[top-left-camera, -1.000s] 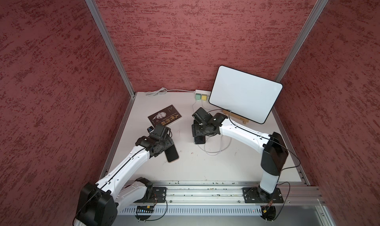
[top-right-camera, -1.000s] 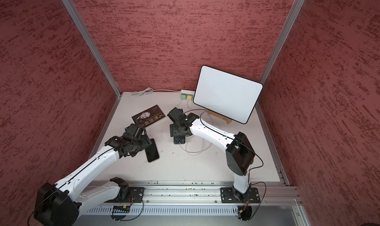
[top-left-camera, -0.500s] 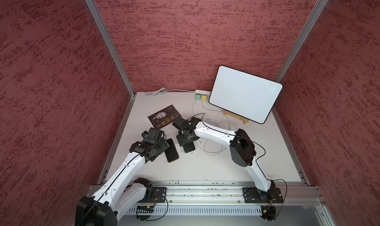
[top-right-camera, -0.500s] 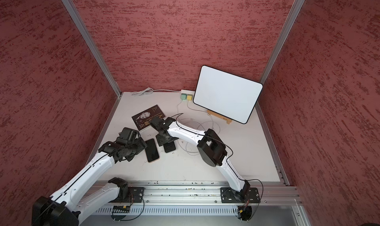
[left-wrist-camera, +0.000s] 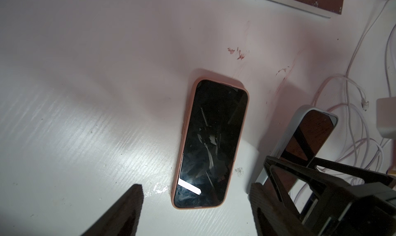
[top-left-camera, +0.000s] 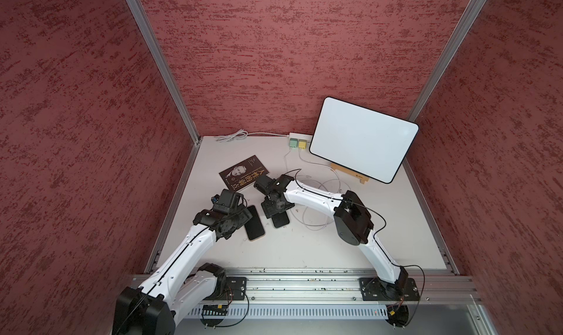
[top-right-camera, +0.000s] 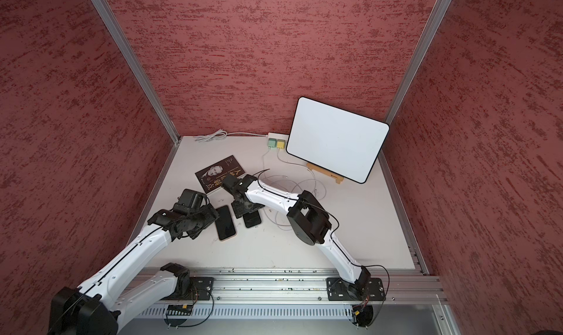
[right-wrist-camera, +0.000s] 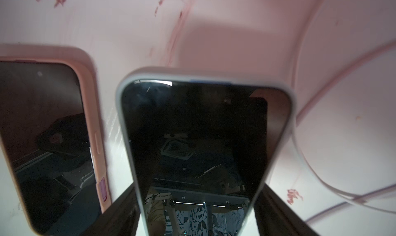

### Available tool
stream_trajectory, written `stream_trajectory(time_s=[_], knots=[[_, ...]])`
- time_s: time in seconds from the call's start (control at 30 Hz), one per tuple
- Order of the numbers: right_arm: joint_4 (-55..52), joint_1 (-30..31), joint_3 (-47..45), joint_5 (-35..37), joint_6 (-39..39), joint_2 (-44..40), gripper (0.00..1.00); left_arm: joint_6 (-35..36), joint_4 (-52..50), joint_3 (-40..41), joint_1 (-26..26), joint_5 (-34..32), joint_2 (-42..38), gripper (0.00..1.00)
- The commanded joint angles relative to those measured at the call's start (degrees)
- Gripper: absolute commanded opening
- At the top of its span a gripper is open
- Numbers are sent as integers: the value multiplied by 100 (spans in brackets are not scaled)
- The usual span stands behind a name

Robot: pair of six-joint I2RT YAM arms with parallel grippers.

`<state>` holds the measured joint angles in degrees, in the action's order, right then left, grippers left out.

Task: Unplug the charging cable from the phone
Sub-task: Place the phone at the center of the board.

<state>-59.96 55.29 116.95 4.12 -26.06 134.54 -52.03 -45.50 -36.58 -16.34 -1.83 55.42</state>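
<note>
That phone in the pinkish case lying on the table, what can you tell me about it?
The phone in the pinkish, rubbery-looking case lies flat and face up on the white table, its dark glass screen off and mirroring the rig. Side buttons show on one long edge. It lies beside a grey-cased phone, apart from it. No cable visibly enters it, and nothing grips it.

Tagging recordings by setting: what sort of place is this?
Probably a lab test booth dressed as a desk: red textured wall panels in aluminium framing, two arms bolted to a rail, and staged props, namely phones, a book and a whiteboard.
</note>
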Motion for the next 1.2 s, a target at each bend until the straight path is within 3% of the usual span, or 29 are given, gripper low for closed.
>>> stream_trajectory(time_s=[0.0, 0.33, 0.47, 0.77, 0.97, 1.17], knots=[[-16, 25, 305, 2, 5, 122, 21, 10, 63, 52, 44, 12, 11, 84], [-64, 21, 417, 49, -66, 324, 24, 9, 58, 78, 111, 31, -18, 84], [-25, 17, 441, 38, -96, 366, 37, 21, 47, 85, 130, 42, -30, 84], [-33, 5, 522, 52, -146, 485, 56, 15, 62, 81, 152, 76, -46, 84], [-91, -2, 588, 67, -129, 427, 76, 16, 68, 54, 158, 86, -25, 84], [-162, -73, 520, 298, -93, 26, 81, 49, 50, -53, 158, 89, -16, 85]])
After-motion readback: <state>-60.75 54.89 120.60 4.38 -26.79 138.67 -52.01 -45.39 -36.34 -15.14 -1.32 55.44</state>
